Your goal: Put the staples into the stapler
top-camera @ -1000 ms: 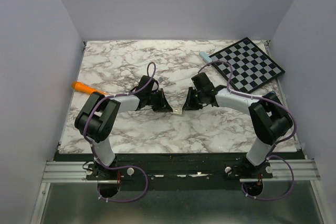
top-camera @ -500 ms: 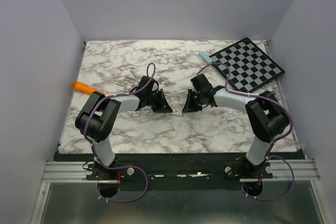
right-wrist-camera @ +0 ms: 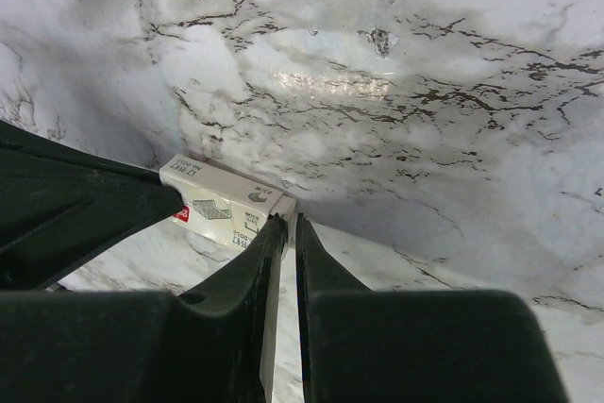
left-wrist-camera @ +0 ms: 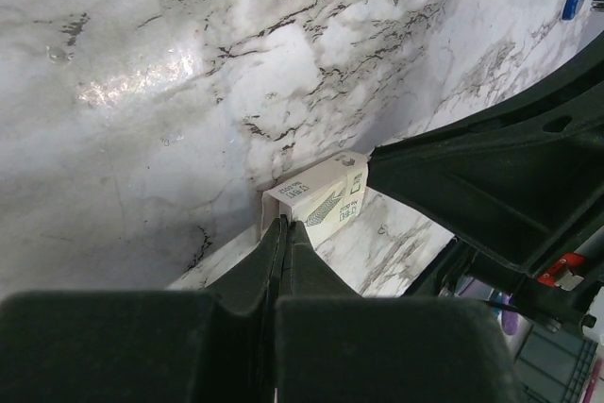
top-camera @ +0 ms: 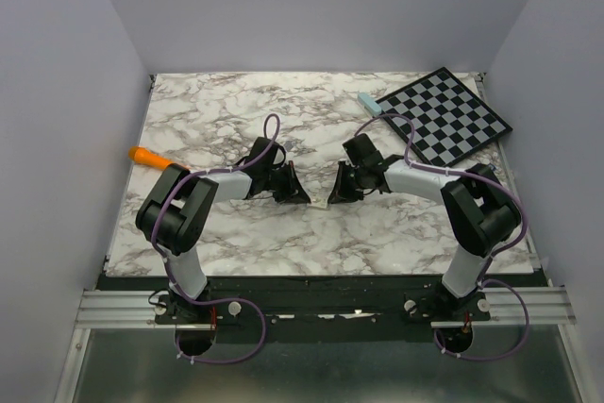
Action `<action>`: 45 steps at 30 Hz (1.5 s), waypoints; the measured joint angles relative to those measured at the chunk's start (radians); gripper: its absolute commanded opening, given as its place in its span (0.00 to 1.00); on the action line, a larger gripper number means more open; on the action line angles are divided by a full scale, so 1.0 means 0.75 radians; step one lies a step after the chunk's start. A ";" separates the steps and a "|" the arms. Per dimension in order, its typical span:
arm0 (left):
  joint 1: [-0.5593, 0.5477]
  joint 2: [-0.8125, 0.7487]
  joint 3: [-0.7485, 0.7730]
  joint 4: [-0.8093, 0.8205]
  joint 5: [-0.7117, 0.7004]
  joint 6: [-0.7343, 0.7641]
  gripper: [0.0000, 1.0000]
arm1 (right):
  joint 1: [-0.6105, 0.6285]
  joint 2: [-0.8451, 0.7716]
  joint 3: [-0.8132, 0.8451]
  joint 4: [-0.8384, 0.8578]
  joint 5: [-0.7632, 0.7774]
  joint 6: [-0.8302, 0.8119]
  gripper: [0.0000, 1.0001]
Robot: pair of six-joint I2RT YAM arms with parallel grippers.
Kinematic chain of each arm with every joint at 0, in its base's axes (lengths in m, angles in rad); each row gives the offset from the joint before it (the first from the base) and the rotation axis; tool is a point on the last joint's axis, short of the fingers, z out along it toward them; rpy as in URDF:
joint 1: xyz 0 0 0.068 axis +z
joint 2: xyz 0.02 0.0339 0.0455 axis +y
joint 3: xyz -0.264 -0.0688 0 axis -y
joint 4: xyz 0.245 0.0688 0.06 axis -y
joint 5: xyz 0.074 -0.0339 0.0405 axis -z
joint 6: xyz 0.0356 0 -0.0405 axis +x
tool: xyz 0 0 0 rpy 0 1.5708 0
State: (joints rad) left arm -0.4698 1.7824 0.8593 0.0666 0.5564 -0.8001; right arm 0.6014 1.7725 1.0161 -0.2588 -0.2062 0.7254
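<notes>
**Item 1, staples carton** (left-wrist-camera: 319, 203): small white rectangular cardboard box with grey print and a red mark. It lies at the middle of the surface, flanked by the two tools.

**Item 2, left tool** (left-wrist-camera: 283, 229): black, with its fingers pressed flush together. The tips butt against the carton's near edge. Whether a flap is pinched between them cannot be told.

**Item 3, right tool** (right-wrist-camera: 286, 224): black, set narrow. Its tips are pinched on the carton's opposite end, and a thin slit shows down between the fingers.

**Item 4, stapler** (top-camera: 368, 103): slim, with a light blue top. It lies at the far right of the surface, touching the near-left corner of item 5 and well apart from the carton. The right arm's wrist and a loop of purple cable (top-camera: 404, 129) lie between carton and stapler.

**Item 5, checkerboard** (top-camera: 451, 118): flat black-and-grey square panel, set askew at the far right corner.

**Item 6, orange pen-like stick** (top-camera: 146, 155): lies at the left edge, just beside the left arm's elbow.

**Item 7, surface** (top-camera: 226, 106): white marble with grey veins. Pale lilac walls enclose it on three sides.
</notes>
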 measured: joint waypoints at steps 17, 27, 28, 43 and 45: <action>-0.005 0.001 -0.004 0.000 0.000 -0.011 0.00 | 0.003 -0.020 -0.027 0.004 -0.035 0.011 0.18; -0.005 0.001 -0.008 0.002 0.001 -0.015 0.00 | 0.008 -0.019 -0.033 0.009 -0.046 0.022 0.18; -0.005 0.001 -0.010 0.005 0.001 -0.018 0.00 | 0.008 -0.019 -0.035 0.013 -0.047 0.023 0.18; -0.002 0.001 -0.042 0.051 0.001 -0.057 0.01 | 0.002 -0.015 -0.057 0.059 -0.080 0.014 0.01; -0.001 0.001 -0.042 0.052 0.002 -0.058 0.02 | 0.002 -0.015 -0.050 0.046 -0.076 0.004 0.01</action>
State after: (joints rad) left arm -0.4706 1.7828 0.8276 0.1055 0.5575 -0.8436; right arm 0.6029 1.7611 0.9787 -0.2241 -0.2634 0.7284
